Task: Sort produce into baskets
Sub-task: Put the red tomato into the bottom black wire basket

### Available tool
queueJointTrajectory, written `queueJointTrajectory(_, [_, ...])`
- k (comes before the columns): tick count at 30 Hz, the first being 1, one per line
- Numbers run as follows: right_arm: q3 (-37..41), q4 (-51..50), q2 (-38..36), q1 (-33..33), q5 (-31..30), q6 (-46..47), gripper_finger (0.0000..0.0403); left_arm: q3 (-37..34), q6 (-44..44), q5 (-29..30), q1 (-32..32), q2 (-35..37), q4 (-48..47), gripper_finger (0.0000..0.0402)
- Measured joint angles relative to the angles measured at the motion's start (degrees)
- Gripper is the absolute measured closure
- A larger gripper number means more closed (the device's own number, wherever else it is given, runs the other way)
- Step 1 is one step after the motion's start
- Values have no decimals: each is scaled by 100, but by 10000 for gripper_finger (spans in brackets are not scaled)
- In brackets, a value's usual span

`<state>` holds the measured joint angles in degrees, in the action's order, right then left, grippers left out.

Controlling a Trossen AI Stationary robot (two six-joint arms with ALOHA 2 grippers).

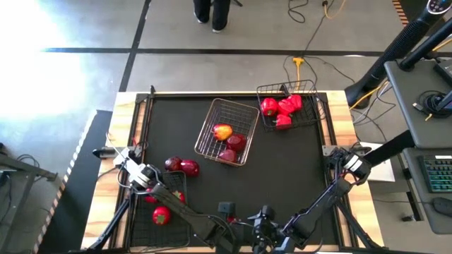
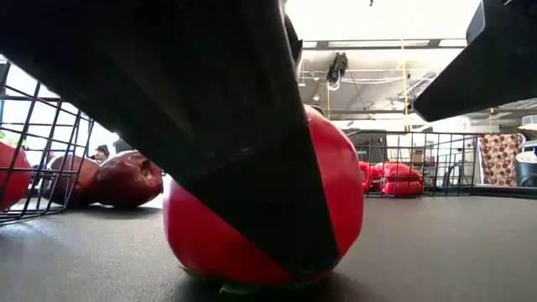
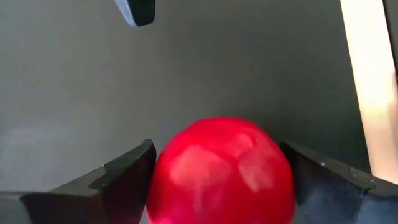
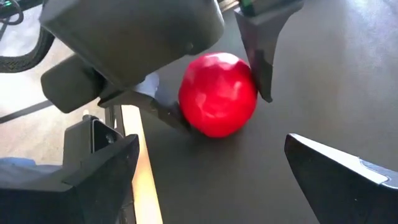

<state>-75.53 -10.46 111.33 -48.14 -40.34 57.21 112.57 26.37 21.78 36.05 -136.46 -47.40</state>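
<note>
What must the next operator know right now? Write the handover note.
Left gripper: jaws against both sides of a tomato sitting on the mat at the near edge.
Right gripper: open, hovering beside it.
Done: peppers in the far black basket; three apples in the silver basket; tomatoes in the near-left black basket.
Left: place this tomato, likely in the near-left basket, then move the two loose dark apples to the silver basket.
</note>
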Motion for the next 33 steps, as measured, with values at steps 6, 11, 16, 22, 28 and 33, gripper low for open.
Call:
queueJointTrajectory(6, [5,0,0,0,9,-6,9,2,-47,167,1,12,-79,125])
queueJointTrajectory(11, [5,4,0,-19,40,-9,9,-22,-24,656,151,339,-522,143])
queueJointTrajectory(16, [5,4,0,-72,50,-17,9,-11,331,1074,596,1175,-1320,143])
queueJointTrajectory(22, [18,-2,0,-85,13,-38,9,-11,1771,1828,1348,2205,-3057,143])
queueJointTrajectory(28, [18,6,0,-70,-24,-40,9,-722,3630,1540,2034,2764,-4027,144])
queueJointTrajectory(33, [18,35,-2,-54,-128,-39,9,-1730,4434,913,2301,3103,-4118,144])
